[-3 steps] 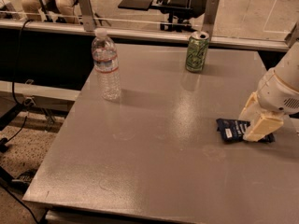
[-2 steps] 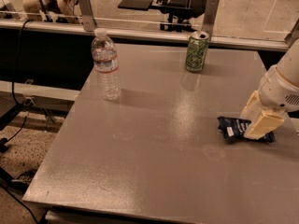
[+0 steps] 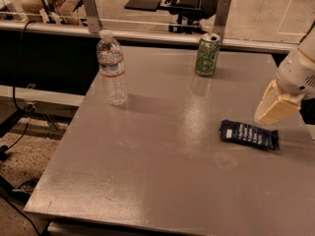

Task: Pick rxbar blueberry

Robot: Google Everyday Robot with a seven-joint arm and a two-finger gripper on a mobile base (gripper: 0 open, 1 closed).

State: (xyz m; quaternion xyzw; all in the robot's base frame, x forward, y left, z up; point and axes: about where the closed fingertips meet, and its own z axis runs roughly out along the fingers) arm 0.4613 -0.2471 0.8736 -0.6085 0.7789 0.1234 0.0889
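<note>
The rxbar blueberry [image 3: 248, 134] is a flat dark navy wrapper with a small white label and white text lines. It lies flat on the grey table [image 3: 162, 171] near the right edge. My gripper [image 3: 274, 105] is cream-coloured and hangs from the white arm at the far right. It is just above and to the right of the bar's right end, apart from it. Nothing shows in its hold.
A clear water bottle [image 3: 111, 69] stands at the table's left rear. A green soda can [image 3: 207, 54] stands at the rear middle. A metal rail [image 3: 147, 33] runs behind the table. Cables and floor lie to the left.
My gripper has risen from around the bar's right end to above it. The bar stays on the table and now shows in full.
</note>
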